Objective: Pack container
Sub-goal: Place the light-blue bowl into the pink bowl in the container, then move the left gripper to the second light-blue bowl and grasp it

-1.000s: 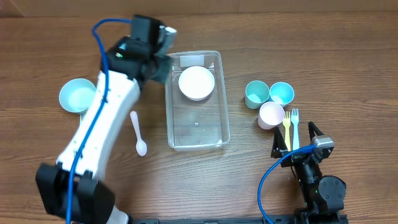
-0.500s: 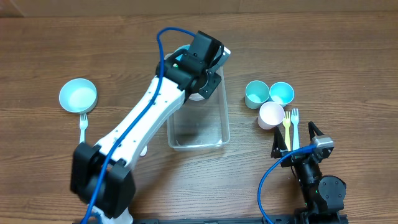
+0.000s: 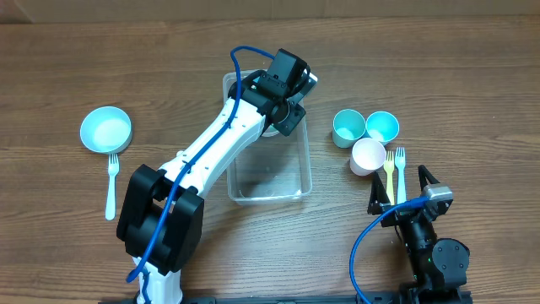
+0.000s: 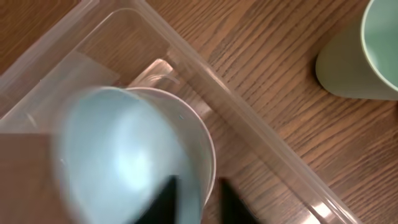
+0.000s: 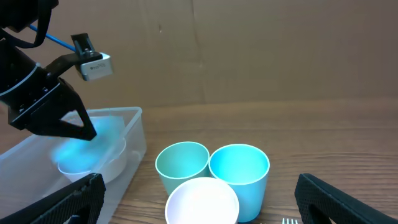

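Waiting nearest the robot, off the container's near right corner, the right arm's fingers are gaping wide and holding nothing. Just beyond them a yellow plastic fork and a pale plastic fork are lying side by side. A round white cup, a teal-green cup and a bright blue cup are clustering right of the container, apart from it.

The clear rectangular plastic container is sitting lengthwise mid-way across the wooden surface, its near half bare. Well to its left, a white plastic fork and a pale blue round bowl are lying.

Inside its far end a round white bowl is resting, and the left arm's fingers are hovering over it. A blurred pale blue round shape, probably another bowl, is showing at the white bowl's mouth. Only the dark fingertips are showing, a narrow gap between them, so I cannot tell whether they are gripping that shape.

The step appears to be nesting blue into white. Doing it well is probably calling for centring it, letting go low so nothing bounces, and rising straight up, clear of the container's far wall.
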Motion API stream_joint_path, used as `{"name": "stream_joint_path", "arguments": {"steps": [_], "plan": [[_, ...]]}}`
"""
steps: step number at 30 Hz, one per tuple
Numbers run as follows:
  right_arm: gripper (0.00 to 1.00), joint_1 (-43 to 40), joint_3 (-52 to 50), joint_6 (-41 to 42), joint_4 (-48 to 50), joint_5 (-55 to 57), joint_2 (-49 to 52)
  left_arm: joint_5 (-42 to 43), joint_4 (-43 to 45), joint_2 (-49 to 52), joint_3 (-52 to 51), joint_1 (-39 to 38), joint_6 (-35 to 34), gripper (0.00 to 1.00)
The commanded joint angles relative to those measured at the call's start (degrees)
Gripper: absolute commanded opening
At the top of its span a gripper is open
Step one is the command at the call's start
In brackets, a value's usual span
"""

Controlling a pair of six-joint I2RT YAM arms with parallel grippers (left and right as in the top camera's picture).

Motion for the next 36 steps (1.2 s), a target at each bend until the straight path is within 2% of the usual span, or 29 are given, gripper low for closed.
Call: {"name": "stream_joint_path", "arguments": {"steps": [1, 2, 4, 6, 7, 11, 16, 19, 22, 27, 30, 36], "plan": [[1.0, -0.2, -0.6, -0.2, 0.3, 0.5, -0.5, -1.9, 0.3, 0.7, 0.6, 0.0, 1.0, 0.61], [1.0, -0.2, -0.6, -0.2, 0.3, 0.5, -0.5, -2.6, 0.4, 0.7, 0.6, 0.0, 1.0, 0.64], [1.0, -0.2, -0.6, -0.2, 0.3, 0.5, -0.5, -4.1, 0.4, 0.5, 0.9, 0.0, 0.9, 0.64], [1.0, -0.2, -0.6, -0.2, 0.3, 0.5, -0.5, -7.3, -1.5, -0.6, 2.5, 0.3, -1.1, 0.57], [1.0, -0.2, -0.6, -0.2, 0.3, 0.5, -0.5, -8.1, -2.9, -1.3, 3.5, 0.6, -2.4, 0.56], [1.0, -0.2, -0.6, -0.2, 0.3, 0.5, -0.5, -9.6, -11.0, -5.6, 7.4, 2.9, -9.1, 0.64], [1.0, -0.2, -0.6, -0.2, 0.3, 0.5, -0.5, -9.6, -22.8, -14.9, 8.0, 10.9, -16.2, 0.7], [1.0, -0.2, -0.6, -0.2, 0.3, 0.5, -0.5, -9.7, -28.9, -17.8, 8.0, 17.6, -16.2, 0.79], [1.0, -0.2, -0.6, -0.2, 0.3, 0.5, -0.5, -9.7, -33.7, -17.9, 7.3, 24.1, -14.6, 0.77], [1.0, -0.2, -0.6, -0.2, 0.3, 0.5, -0.5, -11.0, -32.6, -17.9, 2.0, 31.0, -13.1, 0.77], [1.0, -0.2, -0.6, -0.2, 0.3, 0.5, -0.5, -10.2, -28.0, -17.9, -4.0, 35.4, -13.1, 0.76], [1.0, -0.2, -0.6, -0.2, 0.3, 0.5, -0.5, -10.1, -16.2, -17.9, -17.1, 39.3, -11.9, 0.75]]}}
